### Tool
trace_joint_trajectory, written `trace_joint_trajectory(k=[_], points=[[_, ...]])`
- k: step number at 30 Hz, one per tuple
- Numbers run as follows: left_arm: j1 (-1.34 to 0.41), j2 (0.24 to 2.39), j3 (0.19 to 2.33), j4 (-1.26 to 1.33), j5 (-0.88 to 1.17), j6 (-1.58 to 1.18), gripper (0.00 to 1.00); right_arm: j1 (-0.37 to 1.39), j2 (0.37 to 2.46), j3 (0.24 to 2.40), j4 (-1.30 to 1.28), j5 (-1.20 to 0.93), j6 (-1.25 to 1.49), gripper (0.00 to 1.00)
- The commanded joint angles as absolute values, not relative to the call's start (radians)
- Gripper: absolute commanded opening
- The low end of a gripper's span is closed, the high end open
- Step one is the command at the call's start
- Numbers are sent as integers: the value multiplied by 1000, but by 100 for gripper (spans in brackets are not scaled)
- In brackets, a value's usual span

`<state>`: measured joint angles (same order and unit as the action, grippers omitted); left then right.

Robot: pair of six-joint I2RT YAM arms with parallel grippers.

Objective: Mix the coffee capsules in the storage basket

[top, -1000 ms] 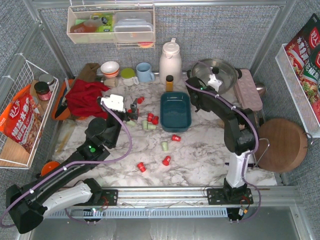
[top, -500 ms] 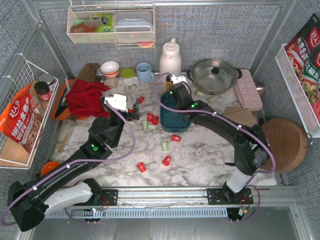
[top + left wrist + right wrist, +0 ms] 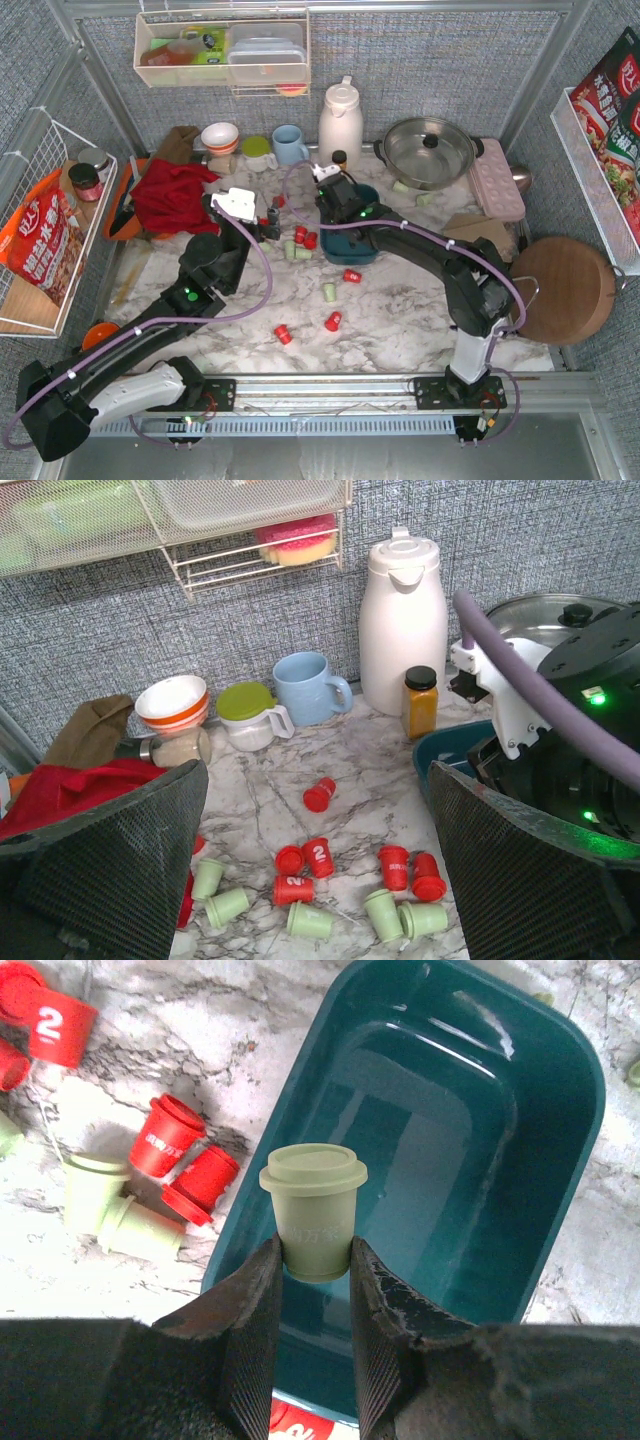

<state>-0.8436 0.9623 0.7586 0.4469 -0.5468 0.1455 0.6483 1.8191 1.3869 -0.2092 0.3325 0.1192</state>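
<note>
Open room inside basket (image 3: pixel 440 1130), floor bare under right gripper (image 3: pixel 315 1252), which pinches a green capsule (image 3: pixel 314 1210) over the left wall. Loose capsules (image 3: pixel 160 1175) crowd the marble (image 3: pixel 400 310) just left of basket. Jar (image 3: pixel 420 700) and thermos (image 3: pixel 403 620) stand close behind, upper centre; pot (image 3: pixel 430 150) upper right. Lower-centre marble mostly open, few strays.

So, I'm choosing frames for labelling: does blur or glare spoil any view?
Top external: evenly lit, sharp. Right wrist: crisp on the green capsule, glare streaks on the storage basket wall. Left wrist: background sharp, fingers dark and soft.
</note>
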Motion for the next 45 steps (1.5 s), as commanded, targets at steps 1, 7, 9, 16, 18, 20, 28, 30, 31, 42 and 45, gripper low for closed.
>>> trace_joint_trajectory(k=[1,7,9,16,18,20,28,30,31,42,45], points=[[-844,962,758,479,-546,143,99,644,1851,1415,-263,371,136,34],[-844,965,758,479,-545,140,99,624,1848,1414,-278,355,161,54],[-844,968,758,478,-544,140,99,613,1839,1414,-279,336,168,57],[-845,970,758,477,-543,138,99,542,1777,1379,-222,337,221,62],[-844,970,758,478,-543,137,99,506,1759,1360,-184,356,246,62],[-844,970,758,478,-542,135,99,465,1747,1339,-138,384,267,62],[-844,963,761,471,-535,131,99,269,1812,1304,2,459,371,62],[-844,958,761,473,-535,132,99,224,1852,1310,20,452,393,61],[-844,956,760,474,-535,133,99,208,1878,1318,24,446,401,61],[-844,956,760,474,-539,141,99,49,2092,1470,-107,254,600,61],[-843,961,761,474,-538,140,99,32,2098,1445,-59,232,634,61]])
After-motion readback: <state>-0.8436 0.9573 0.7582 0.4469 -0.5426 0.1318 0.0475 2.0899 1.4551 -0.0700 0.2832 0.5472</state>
